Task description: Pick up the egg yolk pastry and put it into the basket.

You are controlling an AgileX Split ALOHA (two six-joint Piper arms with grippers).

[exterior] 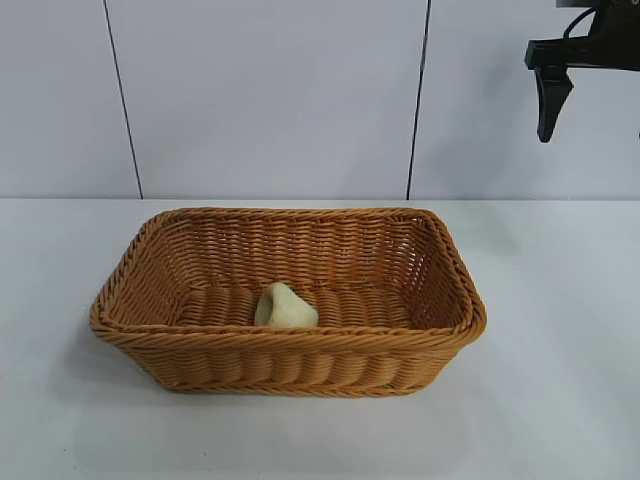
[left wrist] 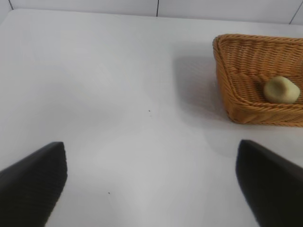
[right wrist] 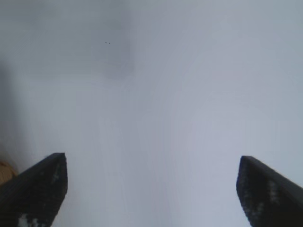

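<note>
The pale cream-yellow egg yolk pastry (exterior: 284, 306) lies on the floor of the orange-brown wicker basket (exterior: 440, 250), near its front wall. Both also show in the left wrist view: the pastry (left wrist: 281, 89) inside the basket (left wrist: 236, 80). My right gripper (exterior: 552, 92) hangs high at the upper right, well above and to the right of the basket. In its wrist view it (right wrist: 151, 189) is open and empty over bare table. My left gripper (left wrist: 151, 187) is open and empty over bare table, apart from the basket. It is out of the exterior view.
The basket stands in the middle of a white table (exterior: 560, 380). A white panelled wall (exterior: 270, 100) rises behind it. A sliver of the basket rim (right wrist: 5, 169) shows at the edge of the right wrist view.
</note>
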